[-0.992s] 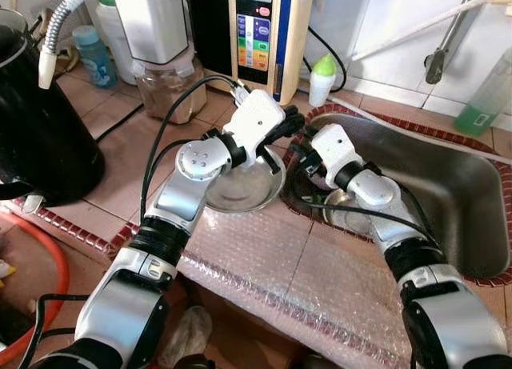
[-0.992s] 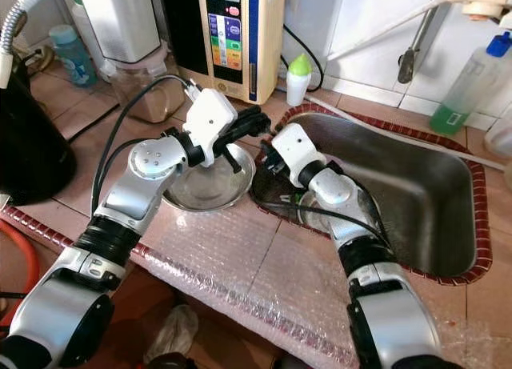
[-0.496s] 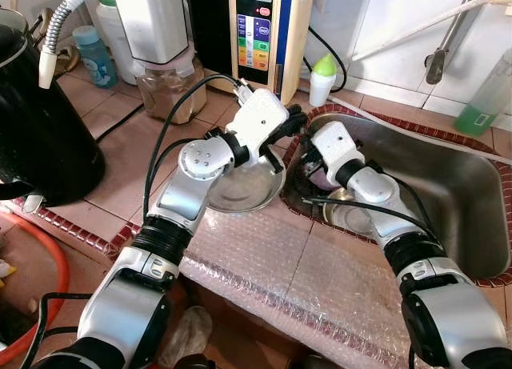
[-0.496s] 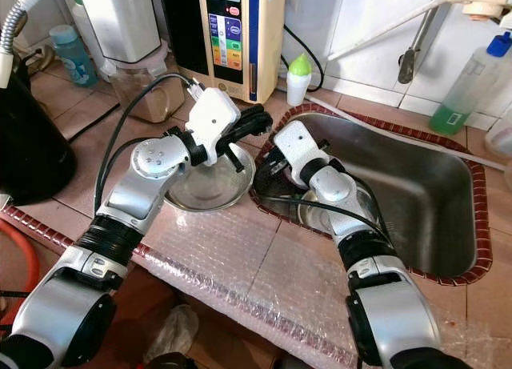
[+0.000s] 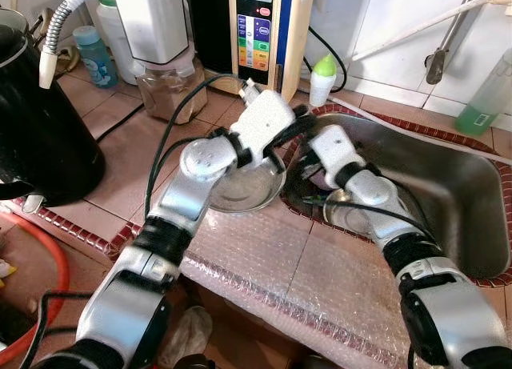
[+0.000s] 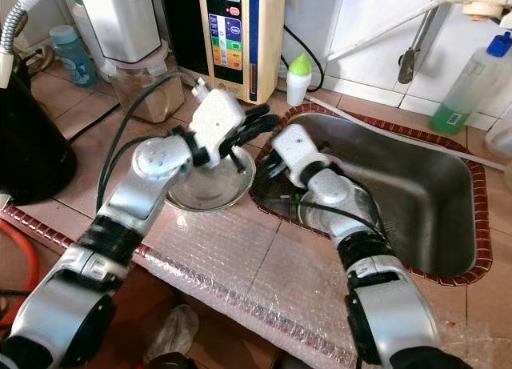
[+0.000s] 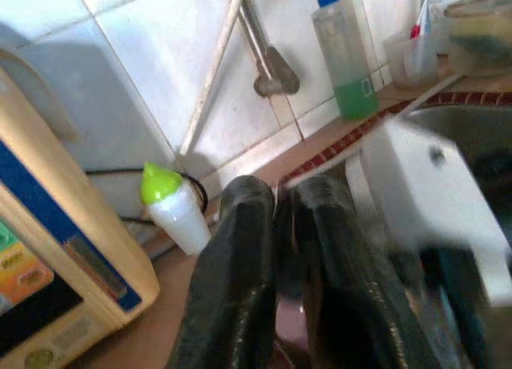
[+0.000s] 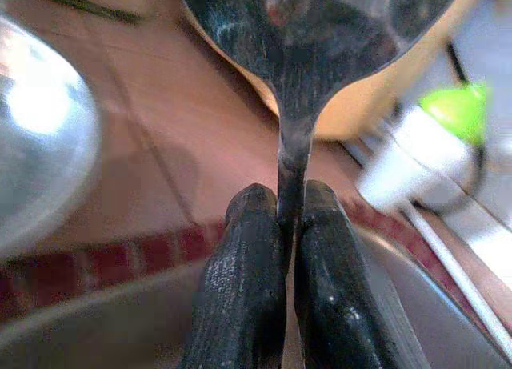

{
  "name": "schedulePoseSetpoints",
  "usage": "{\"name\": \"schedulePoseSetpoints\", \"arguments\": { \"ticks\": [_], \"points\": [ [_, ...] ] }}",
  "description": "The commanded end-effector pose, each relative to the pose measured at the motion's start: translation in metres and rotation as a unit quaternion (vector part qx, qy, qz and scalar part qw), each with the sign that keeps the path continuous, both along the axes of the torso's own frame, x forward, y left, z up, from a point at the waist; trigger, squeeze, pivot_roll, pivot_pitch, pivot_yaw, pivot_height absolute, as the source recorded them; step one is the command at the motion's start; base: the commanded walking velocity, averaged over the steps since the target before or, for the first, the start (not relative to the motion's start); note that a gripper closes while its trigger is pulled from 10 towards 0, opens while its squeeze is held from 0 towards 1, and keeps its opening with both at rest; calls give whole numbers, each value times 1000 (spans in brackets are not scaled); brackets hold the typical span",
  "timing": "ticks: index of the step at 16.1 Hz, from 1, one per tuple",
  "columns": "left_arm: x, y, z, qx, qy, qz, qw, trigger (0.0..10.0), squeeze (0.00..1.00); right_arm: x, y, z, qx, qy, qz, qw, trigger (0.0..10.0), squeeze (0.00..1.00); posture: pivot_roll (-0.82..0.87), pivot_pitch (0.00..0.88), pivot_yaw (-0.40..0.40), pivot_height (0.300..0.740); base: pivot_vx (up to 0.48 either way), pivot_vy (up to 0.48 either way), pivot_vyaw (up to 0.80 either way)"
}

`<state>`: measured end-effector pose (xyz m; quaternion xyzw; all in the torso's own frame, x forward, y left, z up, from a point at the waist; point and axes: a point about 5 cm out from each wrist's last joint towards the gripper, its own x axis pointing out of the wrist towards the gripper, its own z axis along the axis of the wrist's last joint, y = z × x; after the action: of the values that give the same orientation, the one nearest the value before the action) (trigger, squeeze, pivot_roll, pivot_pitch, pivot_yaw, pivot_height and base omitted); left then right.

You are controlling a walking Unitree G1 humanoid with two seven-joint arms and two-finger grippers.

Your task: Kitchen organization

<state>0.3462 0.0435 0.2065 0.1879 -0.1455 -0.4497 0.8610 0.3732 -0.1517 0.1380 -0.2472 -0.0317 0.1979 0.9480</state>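
a black kettle (image 5: 36,121) is seen far to the left of the sink (image 5: 448,193), on the tiled counter. nearer the sink, a steel bowl (image 5: 244,189) is set just beside its left rim. the left gripper (image 5: 298,127) is held over the bowl's far edge, its fingers (image 7: 240,257) pressed together with nothing seen between them. at the sink's left corner, the right gripper (image 8: 280,217) is clamped on the handle of a metal spoon (image 8: 312,33); the spoon's long axis is run straight out from the fingertips, bowl end pointed away, toward a beige machine left of a green-capped white bottle (image 5: 322,79) behind the sink.
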Motion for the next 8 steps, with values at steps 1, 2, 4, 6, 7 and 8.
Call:
{"name": "schedulePoseSetpoints", "arguments": {
  "ticks": [1, 2, 4, 6, 7, 8],
  "points": [
    [-4, 3, 1, 6, -5, -8, 1000, 10000, 1000, 4, -8, 3, 10, 4, -26, 1000, 0, 0, -14, 0, 31, 740, 0, 0, 0],
    [-6, 6, 0, 8, -2, -10, 1000, 10000, 1000, 3, -12, -2, 10, 19, -38, 999, 0, 0, -14, 0, 31, 740, 0, 0, 0],
    [-11, 10, -2, 8, 6, -8, 1000, 10000, 1000, 2, -19, -10, 24, 41, -59, 997, 0, 0, -12, 0, 28, 740, 0, 0, 0],
    [-22, 15, -11, 2, 19, -1, 1000, 10000, 1000, -3, -32, -32, 42, 110, -106, 987, 0, 0, -4, 0, 20, 740, 0, 0, 0],
    [-24, 16, -13, 1, 23, 1, 1000, 10000, 1000, -4, -33, -35, 44, 119, -112, 986, 0, 0, 1, 0, 16, 740, 0, 0, 0],
    [-28, 19, -18, -2, 31, 8, 999, 10000, 1000, -8, -38, -45, 47, 147, -130, 979, 0, 0, 5, 0, 13, 740, 0, 0, 0]
  ]
}}
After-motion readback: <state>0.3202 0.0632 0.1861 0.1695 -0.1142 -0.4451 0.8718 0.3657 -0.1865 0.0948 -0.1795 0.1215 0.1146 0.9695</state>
